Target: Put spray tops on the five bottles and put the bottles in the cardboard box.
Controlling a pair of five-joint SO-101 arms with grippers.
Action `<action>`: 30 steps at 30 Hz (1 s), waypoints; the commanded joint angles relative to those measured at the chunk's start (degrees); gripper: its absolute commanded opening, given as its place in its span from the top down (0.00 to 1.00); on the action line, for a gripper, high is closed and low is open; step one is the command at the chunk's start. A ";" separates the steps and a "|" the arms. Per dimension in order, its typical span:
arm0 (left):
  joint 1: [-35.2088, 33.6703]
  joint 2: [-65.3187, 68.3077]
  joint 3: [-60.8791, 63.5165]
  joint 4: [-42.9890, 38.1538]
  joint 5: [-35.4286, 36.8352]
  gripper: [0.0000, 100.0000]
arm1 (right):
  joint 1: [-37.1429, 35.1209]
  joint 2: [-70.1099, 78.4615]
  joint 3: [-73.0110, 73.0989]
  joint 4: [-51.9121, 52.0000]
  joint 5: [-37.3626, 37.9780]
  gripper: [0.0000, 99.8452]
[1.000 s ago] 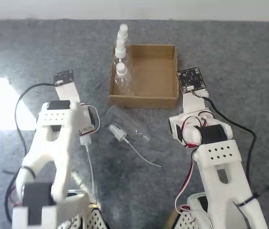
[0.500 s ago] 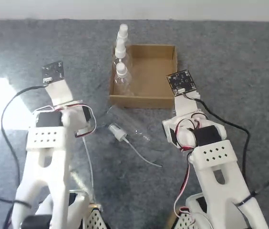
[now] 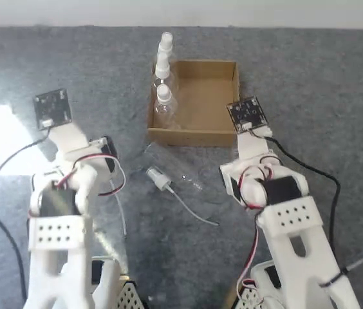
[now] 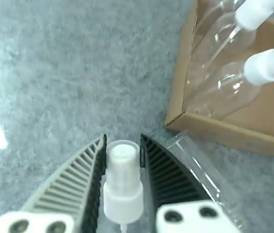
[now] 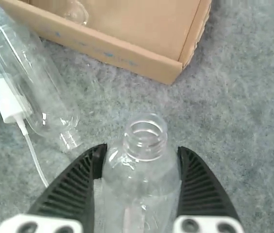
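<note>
Grey, speckled carpet covers the table (image 3: 336, 77). The left arm (image 3: 56, 212) and right arm (image 3: 291, 219) stand side by side on the near half. Beyond them sits the cardboard box (image 3: 207, 96), open at the top. Small blue marks (image 5: 110, 54) on its front wall are too faint to read.

Three capped bottles (image 3: 164, 103) stand in a row along the box's left wall, with the farthest rising past the back rim. Their clear bodies are hard to tell apart where they overlap.

A loose bottle (image 3: 168, 164) lies on its side just in front of the box. Its long axis runs diagonally, base near the box wall and bare neck toward the right arm.

The right gripper (image 5: 142, 149) is clamped on both sides of an open bottle (image 5: 142, 165). The uncapped mouth points away from the wrist, toward the box, and the lower body is cut off at the frame edge.

Just beside the lying bottle rests a loose spray top (image 3: 159, 178), its thin dip tube (image 3: 194, 212) trailing toward the near edge.

The left gripper (image 4: 123, 143) is closed snugly around a white spray top (image 4: 122, 184). Its head points out past the fingertips and its stem is cut off by the frame.
</note>
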 commanded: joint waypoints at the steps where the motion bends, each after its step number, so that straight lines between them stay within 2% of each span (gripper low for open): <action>1: -0.18 -9.49 2.77 -3.96 0.70 0.99 | -0.66 -5.58 1.32 -2.07 -0.09 0.92; 6: -0.18 -17.32 4.62 -4.31 0.70 0.99 | -3.65 -9.36 3.87 -2.68 0.00 0.92; 11: -0.09 -23.03 4.79 -4.31 0.70 0.99 | -4.62 -11.30 5.19 -2.77 4.04 0.92; 15: -0.09 -25.93 4.79 -4.31 1.32 0.99 | -4.62 -11.56 5.19 -2.68 3.87 0.92; 20: -0.09 -28.13 4.79 -4.31 5.89 0.99 | -5.14 -11.65 5.10 -2.24 3.78 0.91; 30: -0.09 -35.16 4.44 -5.98 6.07 0.99 | -9.63 -11.65 4.92 -2.24 3.78 0.92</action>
